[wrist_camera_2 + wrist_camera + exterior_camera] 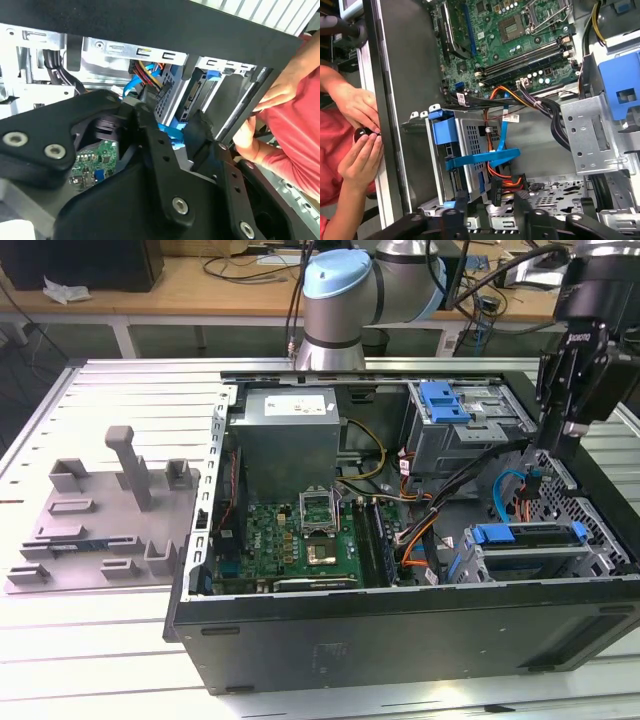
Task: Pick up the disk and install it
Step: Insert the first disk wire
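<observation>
My gripper (552,445) hangs open above the end of the open computer case (400,625) at the exterior view's right, with nothing between its black fingers (461,210). In both wrist views its tips (172,127) point down at the lower grey drive cage (470,145). A bright blue carrier frame (525,534) sits slotted in that cage, and I take it for the disk. The cage's perforated wall hides its silver face. The gripper stands clear of it.
A blue flat cable (480,160) crosses the lower cage. The upper drive cage carries a blue plastic bracket (445,400). Motherboard (310,535) and power supply (290,435) occupy the case's left part in the exterior view. A person's hands (360,130) rest at the case's edge. A grey fixture (100,510) lies outside the case.
</observation>
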`<control>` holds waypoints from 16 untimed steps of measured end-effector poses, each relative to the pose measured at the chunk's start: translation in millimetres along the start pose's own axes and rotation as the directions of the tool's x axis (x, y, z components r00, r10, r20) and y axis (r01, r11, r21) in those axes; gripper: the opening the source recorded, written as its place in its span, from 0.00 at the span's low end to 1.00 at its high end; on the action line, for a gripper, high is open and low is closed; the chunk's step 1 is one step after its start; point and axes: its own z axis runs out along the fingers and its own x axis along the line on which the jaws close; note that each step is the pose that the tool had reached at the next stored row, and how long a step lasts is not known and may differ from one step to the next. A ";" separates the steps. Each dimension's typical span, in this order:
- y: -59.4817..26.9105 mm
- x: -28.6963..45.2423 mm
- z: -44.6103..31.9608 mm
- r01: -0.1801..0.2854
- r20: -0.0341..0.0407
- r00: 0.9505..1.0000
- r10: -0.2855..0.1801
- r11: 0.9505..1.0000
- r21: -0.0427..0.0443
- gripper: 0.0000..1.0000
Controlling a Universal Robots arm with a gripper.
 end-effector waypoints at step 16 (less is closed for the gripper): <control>3.4 -7.7 16.3 -0.002 -0.007 1.000 0.002 1.000 0.003 0.35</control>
